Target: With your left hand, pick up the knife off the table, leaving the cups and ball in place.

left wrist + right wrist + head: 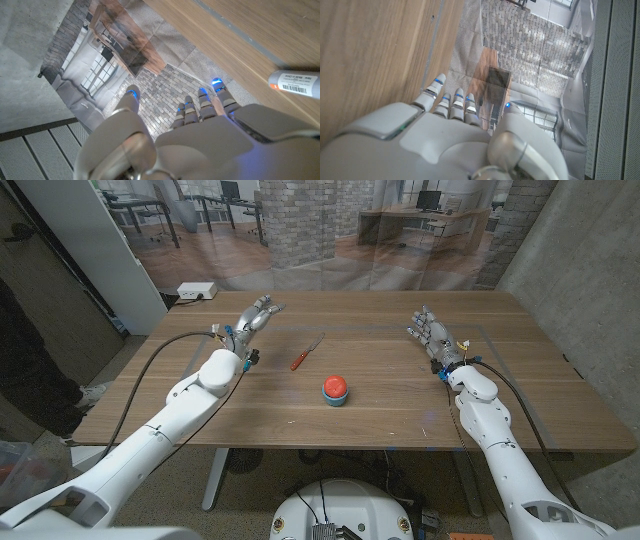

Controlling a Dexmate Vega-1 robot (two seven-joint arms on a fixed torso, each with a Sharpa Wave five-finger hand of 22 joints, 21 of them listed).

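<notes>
Red-handled knife (307, 353) lies just right of left robot hand (252, 319).

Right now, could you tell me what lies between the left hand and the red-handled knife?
Only bare wooden table: the head view shows nothing between the left hand and the red-handled knife.

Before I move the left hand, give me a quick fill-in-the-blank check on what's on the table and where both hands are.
1. The knife has a ____ handle.
2. The knife lies between the left hand and the ____ hand.
3. The left hand holds ____.
4. The round red and blue object sits ____ to the robot than the knife does.

Missing words: red; right; nothing; nearer
</notes>
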